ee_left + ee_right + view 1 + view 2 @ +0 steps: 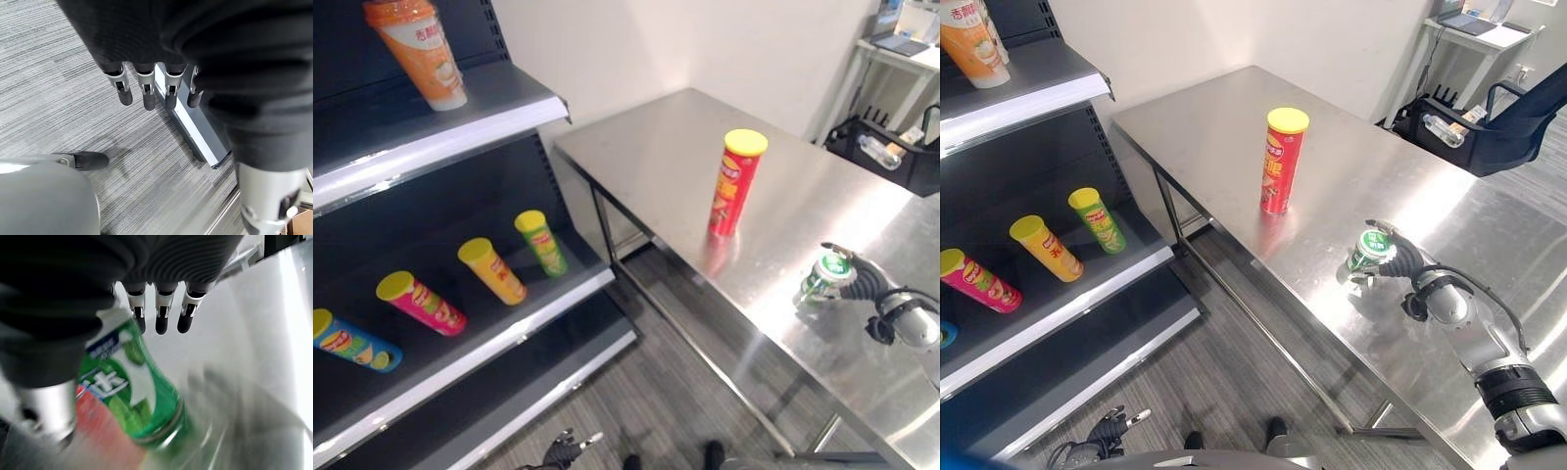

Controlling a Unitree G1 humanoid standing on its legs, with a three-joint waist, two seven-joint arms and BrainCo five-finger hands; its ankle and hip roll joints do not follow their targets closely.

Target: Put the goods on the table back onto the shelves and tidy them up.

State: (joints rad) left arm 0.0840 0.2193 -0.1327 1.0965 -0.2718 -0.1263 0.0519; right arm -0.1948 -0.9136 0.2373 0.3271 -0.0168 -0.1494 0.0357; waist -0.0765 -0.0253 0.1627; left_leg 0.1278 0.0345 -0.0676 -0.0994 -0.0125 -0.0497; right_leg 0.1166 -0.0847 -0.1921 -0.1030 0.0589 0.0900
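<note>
A: Two goods on the worktop (656, 157) right now: a tall red tube (735, 184) with a yellow lid standing upright near the middle, and a small green container (1369, 250) at the near right.

B: And the right hand (1398, 262) is at that green one. In the right wrist view the container (132, 391) sits under the palm between thumb and fingers, but those fingers (161, 320) look fairly straight. Around it, yes; clamped on it, I cannot tell.

A: How will it handle?

B: Light, I'd judge, with a smooth glossy wrap, so slippery. Take it round the middle of the body, not the rim. The red tube looks like stiff card, light and easy to topple, so grip it at mid-height.

A: Left hand?

B: The left hand (146, 88) hangs over the floor, fingers relaxed, holding nothing.

A: Shelf count?

B: Four tubes stand upright on the lower shelf (509, 323): blue (352, 343), pink (421, 302), orange (492, 269), green (541, 241). One orange cup (419, 49) stands on the upper shelf (460, 132).
</note>
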